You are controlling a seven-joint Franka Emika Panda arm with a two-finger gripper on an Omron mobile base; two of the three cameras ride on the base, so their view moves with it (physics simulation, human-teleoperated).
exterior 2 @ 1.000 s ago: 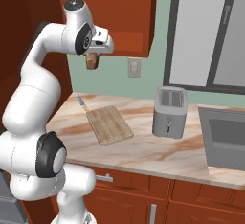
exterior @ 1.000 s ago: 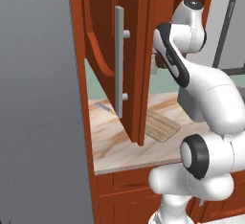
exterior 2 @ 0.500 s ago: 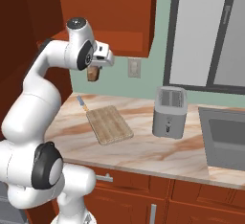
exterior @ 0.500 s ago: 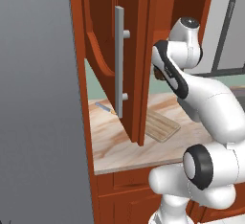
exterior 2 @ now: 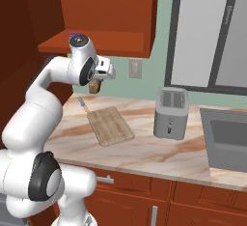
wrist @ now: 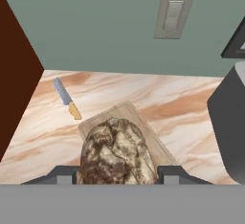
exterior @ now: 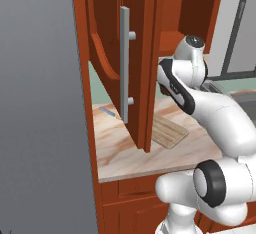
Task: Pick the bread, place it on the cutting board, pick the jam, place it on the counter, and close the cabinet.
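The white arm rises from the base, bends at the elbow and reaches forward at about shoulder height. Its wrist turns the gripper [exterior 2: 96, 86] downward, above the worktop, and the two fingers [wrist: 64, 174] are clamped on the bread [wrist: 117, 152]

Sage-green wall [exterior 2: 144, 82] with a white switch plate [wrist: 172, 13]; dark-framed window [exterior 2: 207, 32] at right.

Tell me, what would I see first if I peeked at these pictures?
Probably the big white robot arm holding a brown lump of bread in its gripper, up in the air above the wooden cutting board. Next, the tall red-brown cabinet door hanging wide open over the counter, and the silver toaster right of the board.
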